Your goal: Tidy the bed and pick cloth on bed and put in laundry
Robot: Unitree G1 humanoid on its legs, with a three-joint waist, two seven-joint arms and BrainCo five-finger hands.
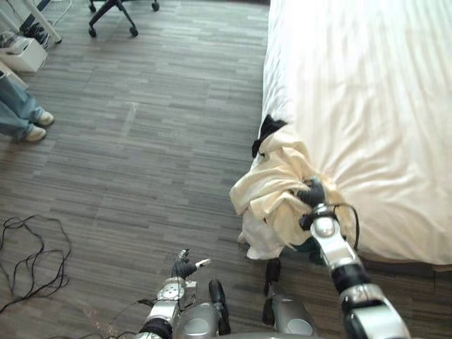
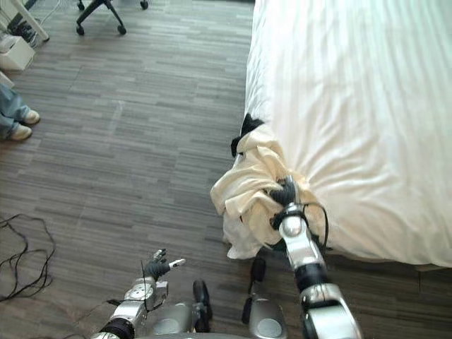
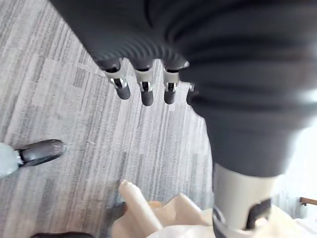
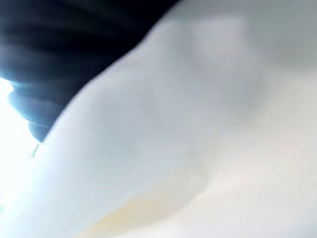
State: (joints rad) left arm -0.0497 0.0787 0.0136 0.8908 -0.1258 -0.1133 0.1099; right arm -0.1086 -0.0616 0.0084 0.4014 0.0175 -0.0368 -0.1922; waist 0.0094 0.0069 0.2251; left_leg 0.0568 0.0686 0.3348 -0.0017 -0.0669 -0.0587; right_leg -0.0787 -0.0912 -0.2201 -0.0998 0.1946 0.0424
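Cream-coloured cloth (image 1: 277, 189) is bunched in a crumpled heap at the near corner of the bed (image 1: 367, 85), spilling over the edge of the white striped sheet and hanging down toward the grey wood-pattern floor (image 1: 141, 141). A small black piece of fabric (image 1: 267, 131) pokes out at the far end of the heap, against the side of the mattress. The right hand (image 1: 311, 192) is pushed into the top of the cloth, its dark ribbed cover showing among the folds; whether it is grasping the cloth or merely resting in it cannot be told, and in the right wrist view the pale fabric (image 4: 198, 124) lies close against that cover. The left hand (image 1: 184, 267) hangs low over the floor, well apart from the bed, and its wrist view shows the fingers (image 3: 144, 92) relaxed and holding nothing, with a fold of the cream cloth (image 3: 148, 218) beyond them. At the far left a person's legs (image 1: 20, 113) in blue jeans and light shoes stand on the floor, and the black wheeled base of an office chair (image 1: 113, 14) is at the far end of the room.
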